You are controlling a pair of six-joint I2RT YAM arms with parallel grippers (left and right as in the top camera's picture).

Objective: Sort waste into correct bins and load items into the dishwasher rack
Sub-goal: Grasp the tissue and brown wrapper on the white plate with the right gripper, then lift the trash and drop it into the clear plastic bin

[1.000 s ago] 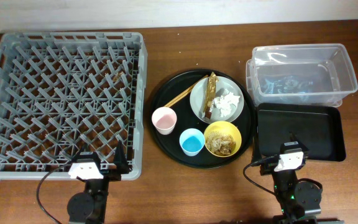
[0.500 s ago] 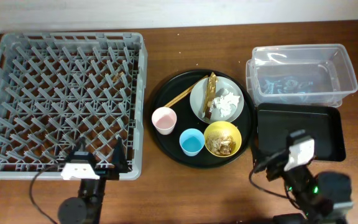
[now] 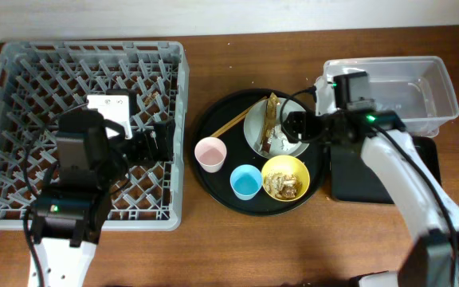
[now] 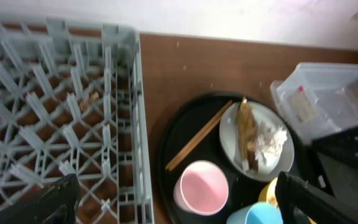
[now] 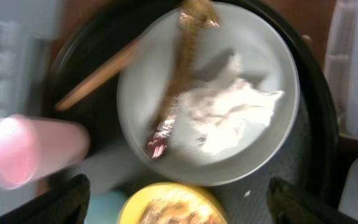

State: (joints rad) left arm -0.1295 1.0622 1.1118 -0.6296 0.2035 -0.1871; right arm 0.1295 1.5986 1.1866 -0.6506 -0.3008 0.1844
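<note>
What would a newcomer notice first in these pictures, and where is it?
The big grey rack fills the left of the table. Beside it, a round black tray holds a pink cup, a blue cup, a yellow bowl of scraps and a plate with tissue and wrapper.

Bright, even lighting; the right wrist view is motion-blurred (the pink cup (image 5: 23, 152) worst).

Grey matt plastic rack (image 3: 94, 46); clear glossy plastic tub (image 3: 441, 80); smooth brown wood table (image 3: 237, 247); crumpled paper tissue (image 5: 229, 115).
</note>
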